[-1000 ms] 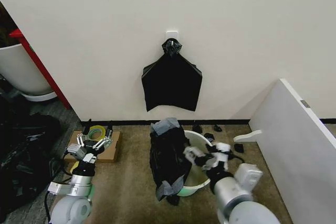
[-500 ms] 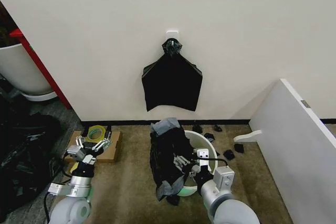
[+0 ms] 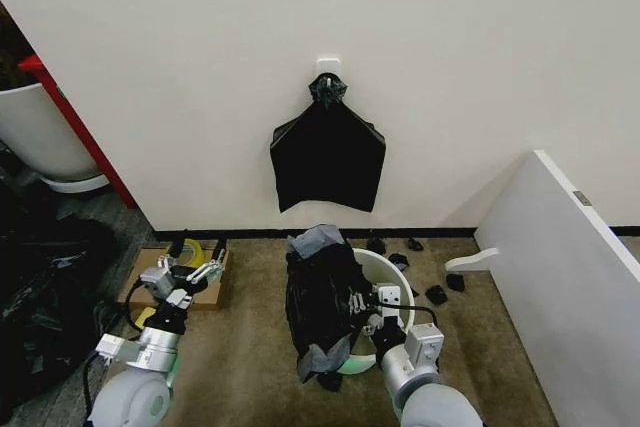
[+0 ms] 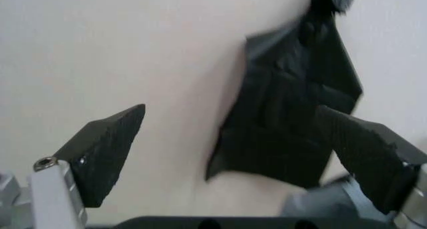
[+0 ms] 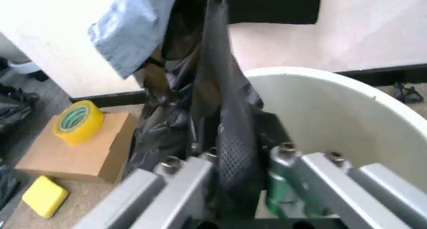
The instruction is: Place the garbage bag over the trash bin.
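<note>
head view: right gripper [image 3: 362, 309] has closed in on the garbage bag [image 3: 320, 297] draped over the trash bin [image 3: 392, 277] rim just beside it. left gripper [image 3: 188, 272], jaws wide, has lowered slightly. right wrist view: fingers [image 5: 233, 154] pinch a bag fold (thin film could slip or tear).

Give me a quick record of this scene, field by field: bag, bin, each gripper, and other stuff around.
garbage bag: draped over the bin's left rim, not spread over the opening
trash bin: white, upright on the floor by the wall
right gripper: at the rim, shut on the bag
left gripper: open, above the cardboard box
wall: black bag bundle hanging from a hook
</note>
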`<state>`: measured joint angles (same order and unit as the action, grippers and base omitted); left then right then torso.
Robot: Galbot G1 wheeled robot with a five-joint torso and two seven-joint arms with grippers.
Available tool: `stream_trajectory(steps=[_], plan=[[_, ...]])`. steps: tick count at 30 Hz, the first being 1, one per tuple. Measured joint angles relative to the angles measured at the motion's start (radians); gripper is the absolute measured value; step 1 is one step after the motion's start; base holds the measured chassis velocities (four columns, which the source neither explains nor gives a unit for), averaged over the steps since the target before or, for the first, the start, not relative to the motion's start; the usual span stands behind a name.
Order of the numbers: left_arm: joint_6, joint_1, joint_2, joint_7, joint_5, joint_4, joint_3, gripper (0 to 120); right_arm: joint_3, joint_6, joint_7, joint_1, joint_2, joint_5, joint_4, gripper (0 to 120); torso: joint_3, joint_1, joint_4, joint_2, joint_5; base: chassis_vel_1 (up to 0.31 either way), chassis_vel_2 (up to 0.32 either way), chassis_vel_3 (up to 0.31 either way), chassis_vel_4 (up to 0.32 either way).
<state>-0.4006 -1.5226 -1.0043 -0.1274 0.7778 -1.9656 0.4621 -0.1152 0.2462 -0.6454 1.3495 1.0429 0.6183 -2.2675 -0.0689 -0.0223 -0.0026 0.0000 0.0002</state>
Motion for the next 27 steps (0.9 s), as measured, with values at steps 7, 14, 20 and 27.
stream_trajectory(steps=[7,14,20,27], plan=[[0.126,0.007,0.014,0.077,0.013,-0.044,-0.105,100,0.055,0.003,-0.048,-0.001,0.000,0.016,0.040,0,0.000,0.000,0.0001,0.000,0.0000,0.000,0.000,0.000,0.000],[0.269,0.048,0.013,0.183,0.038,-0.085,-0.265,100,0.050,0.005,-0.077,0.015,0.009,0.014,0.044,0,0.000,0.000,0.0001,0.000,0.0001,0.000,0.000,0.000,0.000],[0.377,0.123,0.004,0.339,0.055,-0.086,-0.400,100,0.010,0.005,-0.078,0.016,0.012,0.018,0.033,0,0.000,0.000,-0.0001,0.000,0.0000,0.000,0.000,0.000,0.000],[0.454,0.202,-0.005,0.483,0.026,-0.063,-0.474,100,-0.032,0.005,-0.069,0.013,0.012,0.024,0.027,0,0.000,0.000,0.0000,0.000,-0.0001,0.000,0.000,0.000,0.000]])
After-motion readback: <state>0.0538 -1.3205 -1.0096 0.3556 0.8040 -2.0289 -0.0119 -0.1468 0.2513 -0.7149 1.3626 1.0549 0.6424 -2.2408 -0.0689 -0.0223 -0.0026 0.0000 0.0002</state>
